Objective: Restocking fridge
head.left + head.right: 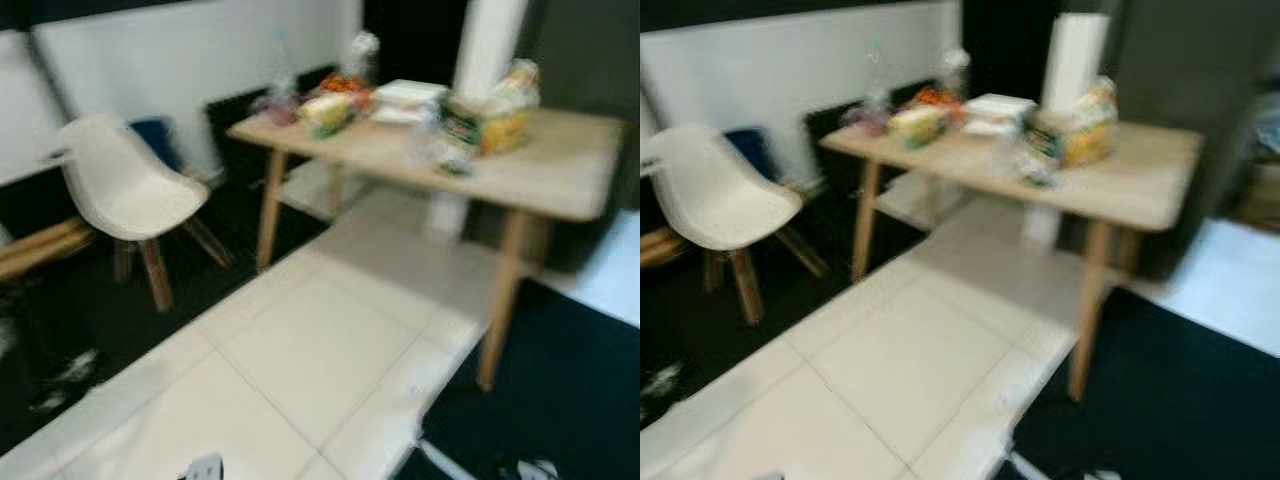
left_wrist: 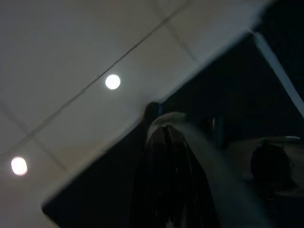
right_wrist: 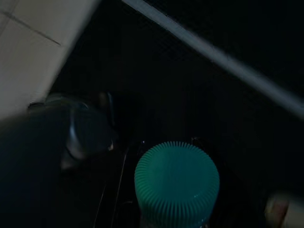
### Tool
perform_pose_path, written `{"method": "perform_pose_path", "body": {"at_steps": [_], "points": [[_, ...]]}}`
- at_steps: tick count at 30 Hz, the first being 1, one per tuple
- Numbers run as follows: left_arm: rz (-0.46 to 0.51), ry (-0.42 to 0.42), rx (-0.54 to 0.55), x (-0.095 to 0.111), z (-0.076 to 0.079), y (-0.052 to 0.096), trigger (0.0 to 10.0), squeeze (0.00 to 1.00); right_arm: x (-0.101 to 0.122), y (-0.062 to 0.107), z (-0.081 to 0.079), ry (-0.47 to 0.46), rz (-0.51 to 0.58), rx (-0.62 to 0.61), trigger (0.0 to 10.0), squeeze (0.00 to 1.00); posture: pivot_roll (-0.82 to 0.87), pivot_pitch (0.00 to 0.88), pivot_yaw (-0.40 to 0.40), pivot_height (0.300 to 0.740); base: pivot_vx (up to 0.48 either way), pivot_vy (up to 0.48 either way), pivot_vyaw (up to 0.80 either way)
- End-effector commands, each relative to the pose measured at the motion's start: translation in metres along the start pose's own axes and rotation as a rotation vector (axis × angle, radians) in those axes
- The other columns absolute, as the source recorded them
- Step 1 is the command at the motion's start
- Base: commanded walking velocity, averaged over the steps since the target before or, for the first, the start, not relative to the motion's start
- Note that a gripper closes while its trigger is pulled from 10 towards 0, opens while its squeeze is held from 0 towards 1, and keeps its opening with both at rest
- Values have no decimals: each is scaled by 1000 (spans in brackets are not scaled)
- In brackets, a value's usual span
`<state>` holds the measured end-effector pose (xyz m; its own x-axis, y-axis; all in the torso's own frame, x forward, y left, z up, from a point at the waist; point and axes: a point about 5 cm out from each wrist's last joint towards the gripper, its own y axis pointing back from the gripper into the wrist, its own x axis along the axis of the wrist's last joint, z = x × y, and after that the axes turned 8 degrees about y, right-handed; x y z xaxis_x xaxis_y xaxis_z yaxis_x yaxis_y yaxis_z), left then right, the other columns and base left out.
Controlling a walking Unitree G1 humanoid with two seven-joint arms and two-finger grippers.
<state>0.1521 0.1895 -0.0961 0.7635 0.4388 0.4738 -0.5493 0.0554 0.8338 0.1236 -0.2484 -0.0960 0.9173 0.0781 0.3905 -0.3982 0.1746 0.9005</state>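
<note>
Between right gripper (image 3: pixel 173 209) jaws: bottle (image 3: pixel 176 183), green cap up, held. Left gripper (image 2: pixel 166 180) jaws: cannot tell.

Head views motion-blurred; wrist views very dim.

Ahead of you a white chair (image 1: pixel 125 195) on wooden legs stands on dark floor, close to the wooden table's (image 1: pixel 560 175) left corner; a white-tiled strip of floor (image 1: pixel 300 370) runs under that table, everything blurred
</note>
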Motion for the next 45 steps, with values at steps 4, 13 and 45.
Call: {"method": "perform_pose_path", "body": {"at_steps": [4, 13, 45], "points": [[-3, -10, 5, -2, -3, 1, 10000, 0, 5, -1, -6, 4, 3, 14, 10000, 0, -86, 0, 50, 740, 0, 0, -788], [-1, -10, 7, -2, -3, 1, 10000, 0, 4, -1, -6, 8, 0, 16, 10000, 0, -85, 0, 52, 740, 0, 0, -788], [-5, -3, 14, -4, -5, 2, 10000, 0, 7, -2, -9, 10, 4, 25, 10000, 0, -84, 0, 53, 740, 0, 0, -788]]}}
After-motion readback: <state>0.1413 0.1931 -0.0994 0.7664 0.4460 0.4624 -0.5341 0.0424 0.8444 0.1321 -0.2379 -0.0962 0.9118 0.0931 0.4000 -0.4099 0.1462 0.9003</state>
